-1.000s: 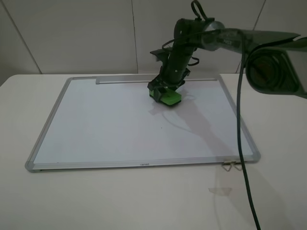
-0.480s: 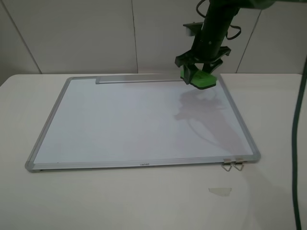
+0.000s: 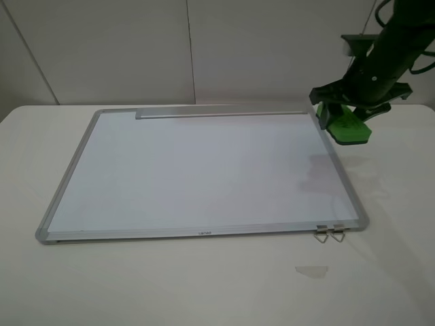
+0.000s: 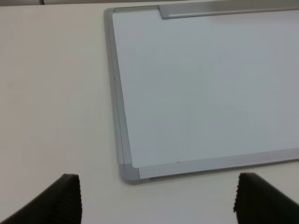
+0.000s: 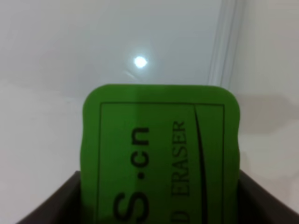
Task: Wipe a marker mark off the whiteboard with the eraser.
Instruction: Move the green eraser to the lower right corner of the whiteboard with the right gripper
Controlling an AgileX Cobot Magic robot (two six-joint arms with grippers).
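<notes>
The whiteboard (image 3: 197, 170) lies flat on the table, and no marker mark shows on its white face. My right gripper (image 3: 348, 112) is shut on the green eraser (image 3: 349, 129), held in the air over the board's right frame near the far right corner. In the right wrist view the eraser (image 5: 161, 158) fills the lower half, with the board's face (image 5: 93, 46) and frame (image 5: 226, 46) beyond it. My left gripper (image 4: 159, 203) is open and empty, high over the table before the whiteboard's (image 4: 205, 88) near left corner. It is out of the exterior view.
A grey tray strip (image 3: 217, 113) runs along the board's far edge. Two small metal clips (image 3: 329, 233) lie at the front right corner, and a small clear scrap (image 3: 311, 271) sits on the white table (image 3: 170, 285) nearer the front. A wall stands behind.
My right gripper has lifted the eraser off the board's far middle and carried it right, to above the right frame. The left arm shows no change.
</notes>
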